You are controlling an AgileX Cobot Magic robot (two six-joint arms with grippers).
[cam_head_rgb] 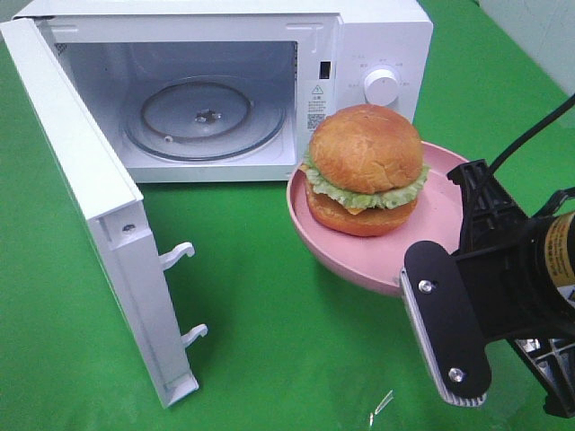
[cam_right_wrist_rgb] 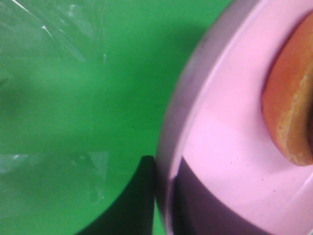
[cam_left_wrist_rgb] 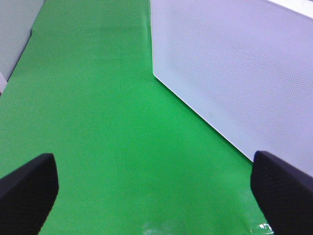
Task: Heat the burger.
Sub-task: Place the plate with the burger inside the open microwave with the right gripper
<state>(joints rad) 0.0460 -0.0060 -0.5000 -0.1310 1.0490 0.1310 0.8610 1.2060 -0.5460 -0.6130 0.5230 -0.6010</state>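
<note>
Status: right hand (cam_head_rgb: 422,278) is clamped on the near rim of the pink plate (cam_head_rgb: 442,202), one finger inside the rim and one outside (right wrist view shows the rim pinched between two dark shapes). The burger (cam_head_rgb: 364,171) sits upright in the middle of that plate, glossy bun on top, lettuce frill sticking out round the sides, orange-brown layer under it.

Plate and burger are outside the microwave (cam_head_rgb: 377,40), in front of its control-panel side. In the high view the bun's top edge sits just below the dial (cam_head_rgb: 382,88). Cannot tell whether the plate touches the green worktop (cam_head_rgb: 269,341) or is held just off it.

The microwave door (cam_head_rgb: 85,189) is swung wide open to the left, latch hooks facing out. The glass turntable (cam_head_rgb: 205,117) is visible in the cavity.

Left hand (cam_left_wrist_rgb: 154,196) is fully open, fingertips (cam_left_wrist_rgb: 27,188) spread far apart over the green worktop, with a white dotted panel (cam_left_wrist_rgb: 234,63) just beside it.
</note>
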